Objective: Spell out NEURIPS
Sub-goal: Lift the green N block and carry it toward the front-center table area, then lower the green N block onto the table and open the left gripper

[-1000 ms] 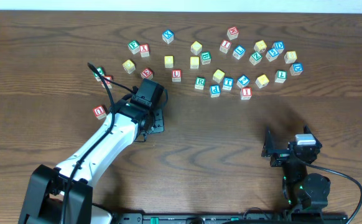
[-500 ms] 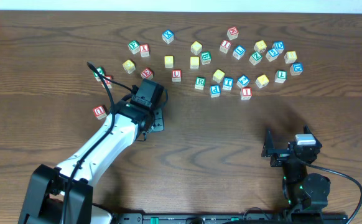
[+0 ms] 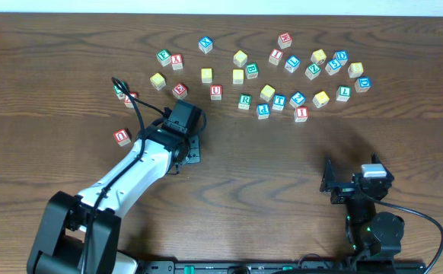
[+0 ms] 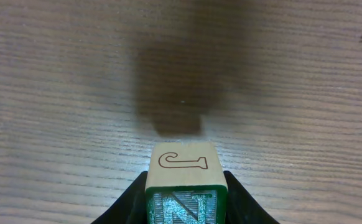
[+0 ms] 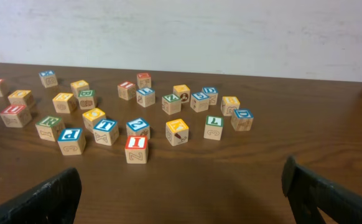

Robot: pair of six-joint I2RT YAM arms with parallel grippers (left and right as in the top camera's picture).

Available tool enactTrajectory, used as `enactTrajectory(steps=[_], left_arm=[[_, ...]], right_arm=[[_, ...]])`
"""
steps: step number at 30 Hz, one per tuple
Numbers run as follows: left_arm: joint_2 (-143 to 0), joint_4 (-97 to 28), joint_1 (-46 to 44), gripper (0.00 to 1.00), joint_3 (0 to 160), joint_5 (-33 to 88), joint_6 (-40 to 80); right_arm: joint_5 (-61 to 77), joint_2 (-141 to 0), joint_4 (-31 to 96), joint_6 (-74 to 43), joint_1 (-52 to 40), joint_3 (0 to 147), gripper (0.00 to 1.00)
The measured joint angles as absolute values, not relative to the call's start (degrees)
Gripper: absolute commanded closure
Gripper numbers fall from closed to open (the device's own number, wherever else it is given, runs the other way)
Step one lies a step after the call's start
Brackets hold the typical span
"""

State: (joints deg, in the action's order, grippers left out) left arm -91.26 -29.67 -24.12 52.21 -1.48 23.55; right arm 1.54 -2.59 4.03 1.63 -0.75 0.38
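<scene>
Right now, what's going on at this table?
The left hand is closed on a wooden block with a green N, apparently lifted just off the table. The right hand rests wide open and empty near the front edge. The other letter blocks lie scattered along the far side; no word is laid out yet.

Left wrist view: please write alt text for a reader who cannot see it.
The left pincer grips a wooden alphabet cube between its black fingers; the near face shows a green N, the upper face an outlined J. Beyond it is brown wood-grain table with a dark blurred shadow.
</scene>
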Motion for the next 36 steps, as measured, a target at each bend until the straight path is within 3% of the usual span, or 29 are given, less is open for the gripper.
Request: enactTrajectory(steps=[17,36], left_arm=[[-93.6,-26.4,-17.6,0.90,52.2,3.1,19.6],[-97.4,-25.0,-17.7,0.91,52.3,4.6,17.1]], right_arm=[[1.5,-2.6,4.0,1.6,-0.8,0.4,0.01],[1.5,-2.6,4.1,1.6,-0.8,0.4,0.01]])
